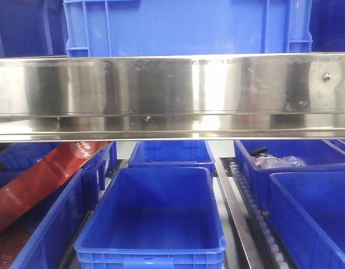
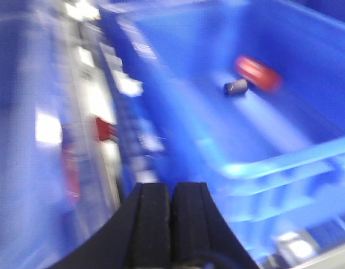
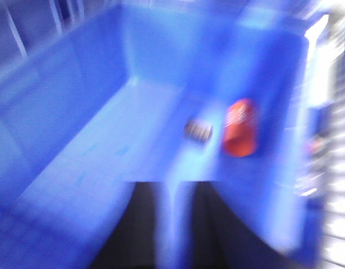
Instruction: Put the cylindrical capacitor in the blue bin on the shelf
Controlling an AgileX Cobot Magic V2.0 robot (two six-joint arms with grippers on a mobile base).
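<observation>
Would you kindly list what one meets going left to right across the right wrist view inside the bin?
Blue bin's left wall → cylindrical capacitor → orange object → bright rack rail outside the bin.

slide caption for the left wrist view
Shut left jaws above a blue bin holding a small dark cylinder and a red object.

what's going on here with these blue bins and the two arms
Both wrist cameras look down into a blue bin where the capacitor lies on its side beside a red cylinder. Neither arm holds anything: the left gripper has its jaws closed together and empty, and the right gripper shows a narrow gap between its jaws. Both wrist views are motion-blurred. The front camera shows the shelf rail with more blue bins above and below it.
</observation>
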